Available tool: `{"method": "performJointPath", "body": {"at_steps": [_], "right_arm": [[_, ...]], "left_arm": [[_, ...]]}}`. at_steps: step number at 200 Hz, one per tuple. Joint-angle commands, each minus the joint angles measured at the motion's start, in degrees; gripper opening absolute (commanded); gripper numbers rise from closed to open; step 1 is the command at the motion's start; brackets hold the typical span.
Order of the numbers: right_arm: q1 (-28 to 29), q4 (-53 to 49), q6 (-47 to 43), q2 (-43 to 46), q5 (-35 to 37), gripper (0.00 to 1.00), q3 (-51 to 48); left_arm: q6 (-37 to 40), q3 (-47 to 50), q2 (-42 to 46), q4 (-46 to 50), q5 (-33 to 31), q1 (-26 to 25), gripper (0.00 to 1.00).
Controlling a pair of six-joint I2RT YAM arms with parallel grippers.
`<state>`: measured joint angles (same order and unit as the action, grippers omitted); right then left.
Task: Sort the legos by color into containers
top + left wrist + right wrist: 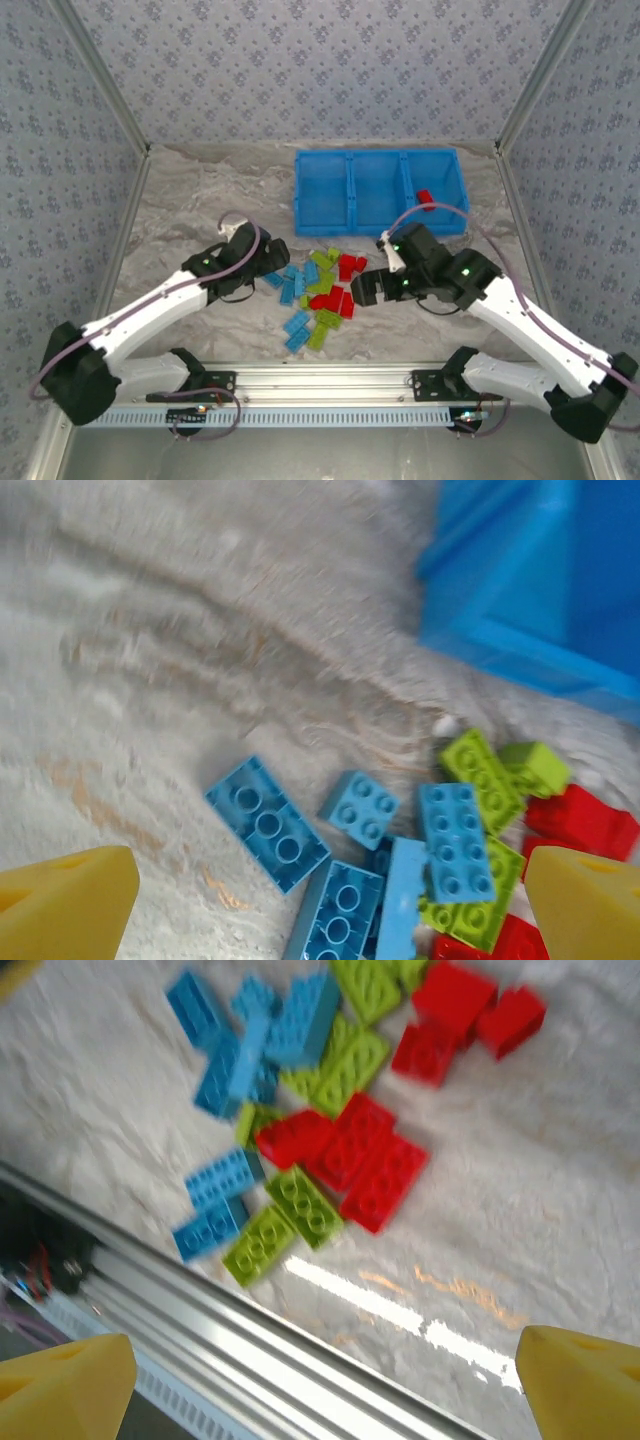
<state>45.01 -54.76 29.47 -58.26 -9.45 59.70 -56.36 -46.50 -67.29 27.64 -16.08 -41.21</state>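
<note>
A loose pile of legos (315,290) in light blue, lime green and red lies mid-table. Behind it stands the blue tray of containers (375,153); a red brick (425,197) lies in its right compartment. My left gripper (266,262) is at the pile's left edge, open. In the left wrist view its yellow fingertips (65,905) flank light blue bricks (268,823), with green (480,780) and red (585,820) ones to the right. My right gripper (365,287) hangs open and empty at the pile's right side. Its wrist view looks down on red bricks (365,1165).
An aluminium rail (330,375) runs along the near table edge and shows below the right gripper (325,1390) in the right wrist view. Patterned walls close in the back and sides. A corner of the tray (530,580) shows in the left wrist view.
</note>
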Motion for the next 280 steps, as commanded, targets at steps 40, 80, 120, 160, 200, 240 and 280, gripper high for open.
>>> {"method": "performJointPath", "body": {"at_steps": [40, 80, 120, 160, 200, 240, 280], "right_arm": [[1.7, -1.3, -1.5, -2.0, 5.4, 1.0, -0.4], [-0.3, -1.5, -1.7, -1.0, 5.5, 1.0, -1.8], [-0.7, -1.1, -1.0, -0.5, 4.7, 1.0, -2.7], [-0.7, -0.4, 0.1, -0.8, 3.3, 1.0, -2.3], [-0.4, -1.6, 1.9, 0.1, 2.2, 1.0, -1.0], [0.7, 0.4, 3.9, 4.7, 3.8, 1.0, 0.9], [0.4, 3.2, 3.6, 10.7, 10.2, 1.0, -1.6]], "left_arm": [[-17.9, -2.4, -15.3, 3.3, 2.4, 3.5, 0.87], [-14.6, -0.8, -18.6, -2.6, 3.0, 4.2, 0.83], [-12.4, -0.3, -20.4, -4.5, 3.1, 4.3, 0.82], [-10.8, 0.5, -24.2, -7.8, 8.0, 5.4, 0.51], [-8.5, 1.1, -21.7, -6.5, 7.4, 5.6, 0.3], [-2.4, -7.3, -14.8, -1.1, 8.1, 4.0, 0.24], [9.4, -30.9, -22.0, 3.7, -3.7, -2.8, 0.18]]}}
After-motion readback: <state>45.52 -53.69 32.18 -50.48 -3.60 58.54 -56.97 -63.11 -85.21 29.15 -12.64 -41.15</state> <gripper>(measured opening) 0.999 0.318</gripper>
